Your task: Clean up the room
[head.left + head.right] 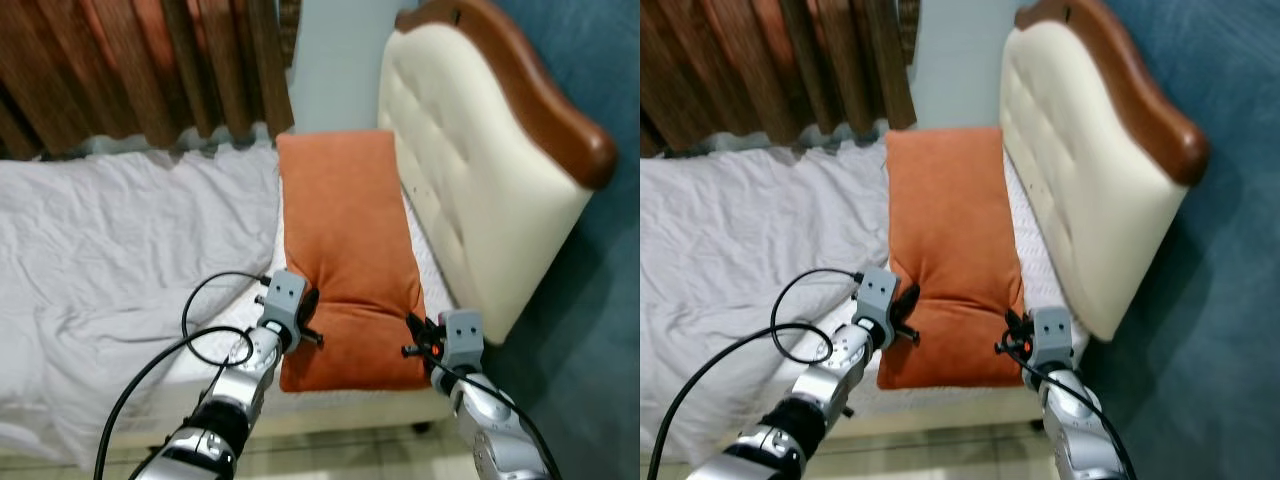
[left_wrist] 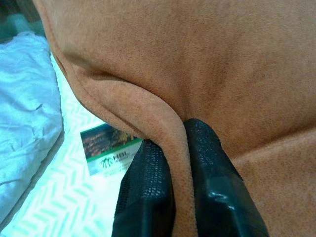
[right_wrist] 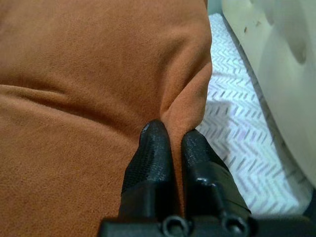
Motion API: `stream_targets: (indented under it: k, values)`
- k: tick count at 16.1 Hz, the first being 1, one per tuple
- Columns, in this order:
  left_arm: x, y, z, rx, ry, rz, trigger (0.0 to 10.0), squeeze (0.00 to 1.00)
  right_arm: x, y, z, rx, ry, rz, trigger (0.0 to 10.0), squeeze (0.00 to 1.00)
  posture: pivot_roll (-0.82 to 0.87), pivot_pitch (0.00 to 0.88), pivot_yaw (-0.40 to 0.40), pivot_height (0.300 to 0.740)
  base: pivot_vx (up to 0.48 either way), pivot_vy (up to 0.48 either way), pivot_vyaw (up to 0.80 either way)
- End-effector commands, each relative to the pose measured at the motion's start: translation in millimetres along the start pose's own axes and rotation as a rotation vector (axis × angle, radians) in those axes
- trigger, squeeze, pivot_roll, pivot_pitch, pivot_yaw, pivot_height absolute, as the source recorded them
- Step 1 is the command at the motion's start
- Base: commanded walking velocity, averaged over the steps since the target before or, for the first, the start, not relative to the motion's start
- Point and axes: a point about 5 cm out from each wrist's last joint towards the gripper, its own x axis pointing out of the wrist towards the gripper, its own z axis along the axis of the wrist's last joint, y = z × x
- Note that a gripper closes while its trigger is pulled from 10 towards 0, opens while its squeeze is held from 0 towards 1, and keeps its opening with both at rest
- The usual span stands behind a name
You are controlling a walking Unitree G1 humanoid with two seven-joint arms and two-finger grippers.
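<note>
A long orange pillow (image 1: 345,250) lies lengthwise on the bed (image 1: 120,260), along its right side, just beside the cream tufted headboard (image 1: 470,170) with its brown wooden top rail. The far end of the pillow reaches toward the pale wall and the brown curtain (image 1: 140,60); its near end sits at the near edge of the mattress, above the tiled floor (image 1: 330,450).

The left hand (image 1: 306,312) is at the pillow's left edge, toward the near end. In the left wrist view its two black fingers (image 2: 148,187) are pressed narrow on a raised fold of the orange fabric, which stands up between them. Beside that fold, a small green and white printed label (image 2: 111,148) lies on the patterned mattress cover (image 2: 64,197), partly under the pillow's edge.

The right hand (image 1: 418,330) is at the pillow's right edge, also near the near end, between the pillow and the headboard. In the right wrist view its fingers (image 3: 153,153) are drawn close together, pinching the pillow's side seam, with the chevron-patterned mattress cover showing just beyond.

A crease runs across the pillow between the two hands. To the left, a rumpled pale grey blanket (image 1: 90,250) covers most of the bed. A black cable (image 1: 200,320) loops beside the left arm. Dark blue-grey wall lies to the right of the headboard.
</note>
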Motion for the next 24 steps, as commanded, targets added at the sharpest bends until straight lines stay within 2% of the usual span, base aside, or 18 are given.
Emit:
stream_targets:
  k: [1,9,13,24]
  values:
    - [-11.7,49.2,2.2,0.016,-0.008,0.19,10.0,0.0,-5.5,-27.9,5.9,0.002,-0.033,-0.126,0.0,0.0,-0.13,0.0,0.048,0.74,0.326,-0.349,0.0]
    - [-12.2,48.8,-0.4,-0.002,-0.003,0.209,10.0,0.0,-5.6,-26.5,5.0,0.003,-0.031,-0.117,0.0,0.0,-0.14,0.0,0.044,0.74,0.329,-0.346,0.0]
    - [-12.6,49.6,-3.0,-0.004,0.012,0.228,10.0,0.0,-5.1,-24.4,5.0,0.001,-0.027,-0.104,0.0,0.0,-0.14,0.0,0.039,0.74,0.0,0.0,0.0]
    - [-11.3,51.1,-1.8,-0.016,0.016,0.241,10.0,0.0,-4.9,-22.3,3.5,0.0,-0.016,-0.092,0.0,0.0,-0.14,0.0,0.036,0.74,0.478,0.0,0.0]
